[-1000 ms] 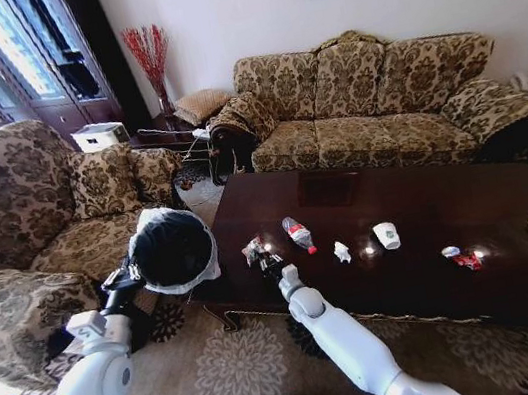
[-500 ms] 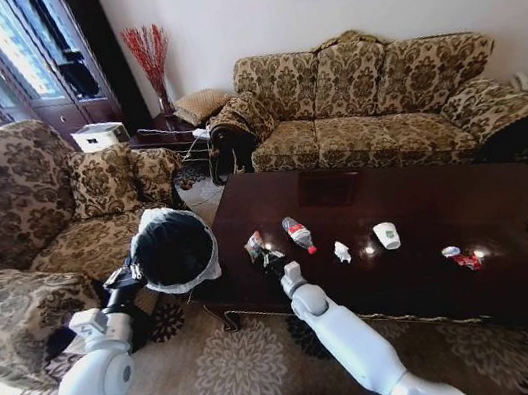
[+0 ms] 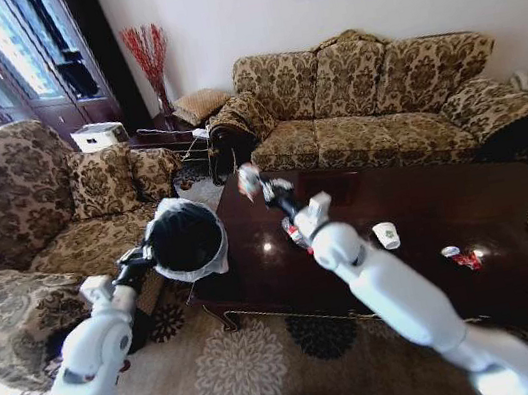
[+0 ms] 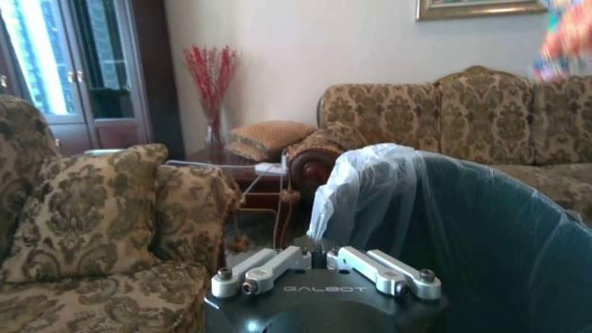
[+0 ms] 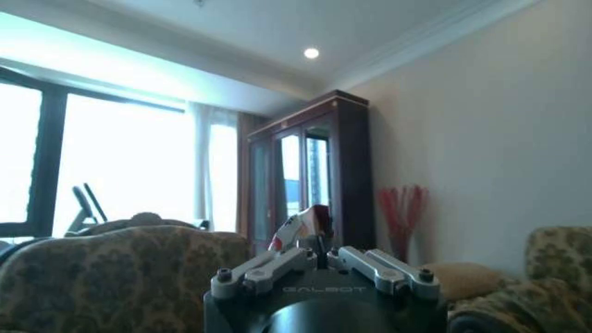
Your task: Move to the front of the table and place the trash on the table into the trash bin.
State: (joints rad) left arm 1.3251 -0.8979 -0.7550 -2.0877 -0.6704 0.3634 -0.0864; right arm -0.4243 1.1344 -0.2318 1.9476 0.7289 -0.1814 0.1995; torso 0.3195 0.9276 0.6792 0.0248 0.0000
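Jaws of the right gripper (image 3: 260, 186) pinch 1 red-and-white crumpled wrapper (image 3: 248, 178) high over the dark glossy wooden tabletop (image 3: 432, 230), left gripper (image 3: 141, 262) clamps the black bag-lined round bin (image 3: 187, 238) by its rim; centre wrapper above bin before letting go.

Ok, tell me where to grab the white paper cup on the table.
Take the white paper cup across its side wall, coming from above: it stands alone on the dark glossy wooden table, with bare tabletop around it, so a pincer should fit on both sides.
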